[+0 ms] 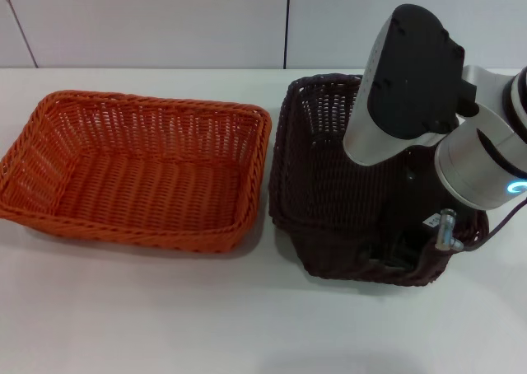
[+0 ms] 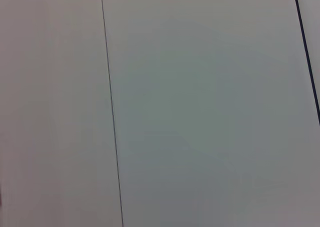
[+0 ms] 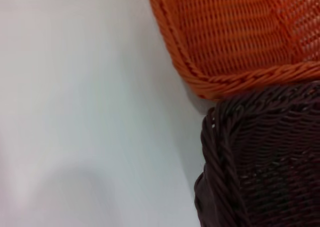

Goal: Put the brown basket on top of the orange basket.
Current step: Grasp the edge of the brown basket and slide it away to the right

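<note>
The orange basket [image 1: 140, 164] sits on the white table at the left in the head view. The brown basket [image 1: 317, 172] stands right beside it, their rims close together. My right arm reaches down over the brown basket, and my right gripper [image 1: 397, 254] is at the basket's near rim, towards its right end. The dark gripper blends with the dark weave there. In the right wrist view the orange basket's corner [image 3: 240, 37] and the brown basket's braided rim [image 3: 265, 157] show close up. My left gripper is out of view.
The white table [image 1: 165, 316] runs along the front of both baskets. A pale panelled wall [image 1: 165, 20] stands behind the table. The left wrist view shows only a plain pale surface [image 2: 200, 112] with dark seams.
</note>
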`<state>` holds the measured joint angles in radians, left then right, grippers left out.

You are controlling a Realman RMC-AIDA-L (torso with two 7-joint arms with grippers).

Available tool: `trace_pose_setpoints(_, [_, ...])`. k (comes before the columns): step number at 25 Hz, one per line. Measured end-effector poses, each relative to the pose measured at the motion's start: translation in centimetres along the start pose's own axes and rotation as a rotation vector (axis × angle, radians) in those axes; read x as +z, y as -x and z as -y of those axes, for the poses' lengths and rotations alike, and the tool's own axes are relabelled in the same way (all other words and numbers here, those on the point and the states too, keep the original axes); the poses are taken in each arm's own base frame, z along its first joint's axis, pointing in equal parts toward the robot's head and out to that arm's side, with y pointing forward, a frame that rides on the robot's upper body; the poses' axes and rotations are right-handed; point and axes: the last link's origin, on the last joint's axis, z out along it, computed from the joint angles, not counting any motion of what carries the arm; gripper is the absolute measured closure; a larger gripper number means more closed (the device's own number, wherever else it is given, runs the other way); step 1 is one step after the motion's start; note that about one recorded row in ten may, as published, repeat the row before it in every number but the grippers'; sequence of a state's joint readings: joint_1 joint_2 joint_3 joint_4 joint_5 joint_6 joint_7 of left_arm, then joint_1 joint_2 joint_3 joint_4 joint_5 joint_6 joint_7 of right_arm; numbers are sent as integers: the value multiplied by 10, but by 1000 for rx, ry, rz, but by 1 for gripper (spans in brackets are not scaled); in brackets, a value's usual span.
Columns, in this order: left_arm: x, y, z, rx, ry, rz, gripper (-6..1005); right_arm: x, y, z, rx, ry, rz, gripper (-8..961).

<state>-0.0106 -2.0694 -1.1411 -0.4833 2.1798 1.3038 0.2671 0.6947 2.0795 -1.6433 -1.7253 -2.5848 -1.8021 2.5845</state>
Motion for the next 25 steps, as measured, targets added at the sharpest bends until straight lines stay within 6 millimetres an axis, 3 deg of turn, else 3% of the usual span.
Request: trace_pose_setpoints(25, [-4,0,-1,8,13,-7,216,-35,7,-4,-12,-191,14,764])
